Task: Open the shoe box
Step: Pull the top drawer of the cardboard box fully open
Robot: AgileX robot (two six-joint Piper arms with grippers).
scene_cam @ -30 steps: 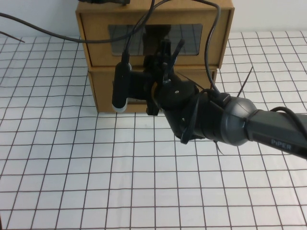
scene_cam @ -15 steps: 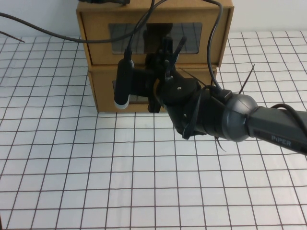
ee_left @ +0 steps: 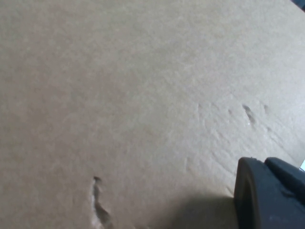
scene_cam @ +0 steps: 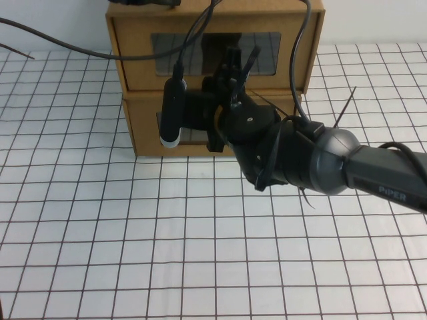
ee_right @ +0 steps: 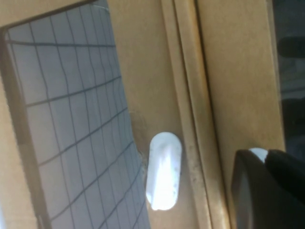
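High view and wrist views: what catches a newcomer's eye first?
The dark right arm fills the middle of the high view, its right gripper at the front of two stacked cardboard shoe boxes at the far side of the table. In the right wrist view a small white handle stands out on the brown box front beside a window. The left gripper hangs close over plain cardboard.

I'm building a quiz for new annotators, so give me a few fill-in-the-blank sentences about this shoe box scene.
1. ____ brown shoe boxes stand stacked on the checked tablecloth.
2. The right gripper is at the ____ of the boxes.
3. The handle on a box front is ____.
4. The left gripper sits close to bare ____.

Missing words: Two; front; white; cardboard.
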